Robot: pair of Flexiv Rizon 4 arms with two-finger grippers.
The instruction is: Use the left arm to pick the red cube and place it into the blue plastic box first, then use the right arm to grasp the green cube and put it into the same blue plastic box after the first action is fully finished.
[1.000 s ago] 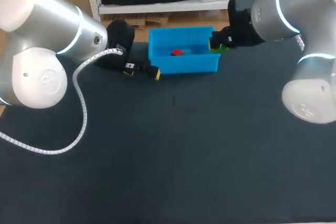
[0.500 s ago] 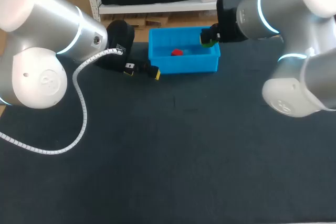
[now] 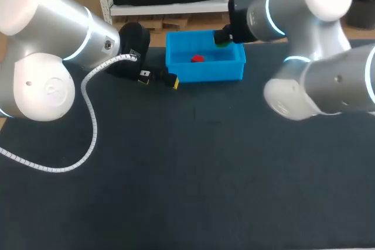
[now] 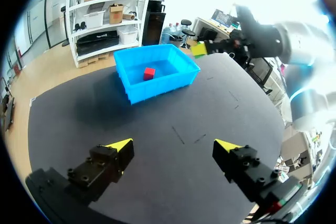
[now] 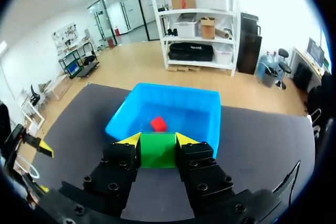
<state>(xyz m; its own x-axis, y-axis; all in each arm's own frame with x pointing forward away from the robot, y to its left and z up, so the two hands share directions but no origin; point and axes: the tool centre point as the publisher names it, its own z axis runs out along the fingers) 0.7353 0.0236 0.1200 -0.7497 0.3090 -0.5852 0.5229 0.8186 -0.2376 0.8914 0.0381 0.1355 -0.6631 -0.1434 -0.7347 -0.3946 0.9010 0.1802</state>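
The blue plastic box (image 3: 234,73) stands at the table's far middle, and the red cube (image 3: 198,58) lies inside it. My right gripper (image 3: 221,40) hovers over the box's far right rim, shut on the green cube (image 3: 221,43). From the right wrist, the green cube (image 5: 158,150) sits clamped between the yellow tips, with the box (image 5: 126,119) and red cube (image 5: 158,124) just ahead and below. My left gripper (image 3: 159,78) rests open and empty at the box's left. Seen from the left wrist, the box (image 4: 137,87), red cube (image 4: 149,73) and green cube (image 4: 199,50) lie ahead of the left gripper (image 4: 174,150).
A white coiled cable (image 3: 91,127) hangs from my left arm over the table's left part. The dark table (image 3: 193,168) stretches wide in front of the box.
My right arm has carried the green cube leftward, from beside the box's right end to above its far right rim. The left arm has not moved.
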